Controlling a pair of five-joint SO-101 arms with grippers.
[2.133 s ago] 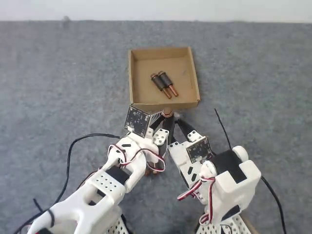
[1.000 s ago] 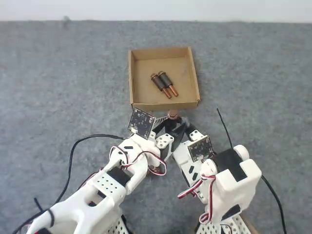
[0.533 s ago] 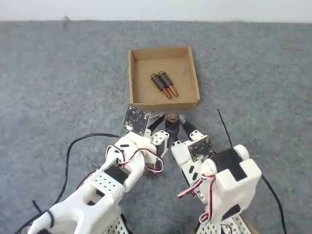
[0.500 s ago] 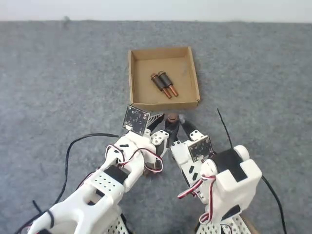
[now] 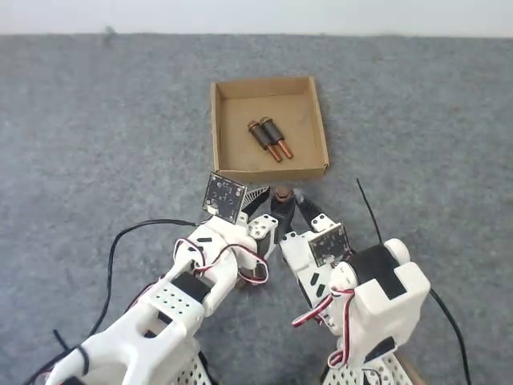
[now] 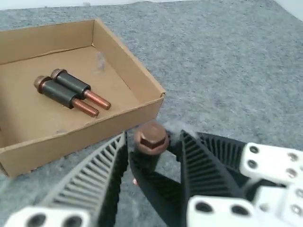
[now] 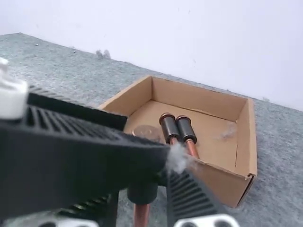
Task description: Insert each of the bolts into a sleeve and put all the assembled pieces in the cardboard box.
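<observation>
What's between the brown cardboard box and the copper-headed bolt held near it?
Just bare grey carpet, in the high view. The copper-headed bolt and brown cardboard box don't touch.

White plastic shells with black servo blocks make up the left arm and right arm. Red, white and black wire loops run along both; a black cable trails from the left. Dark square circuit boards sit at the wrists. The left pincer and right pincer have black ribbed fingers on white screwed mounts
</observation>
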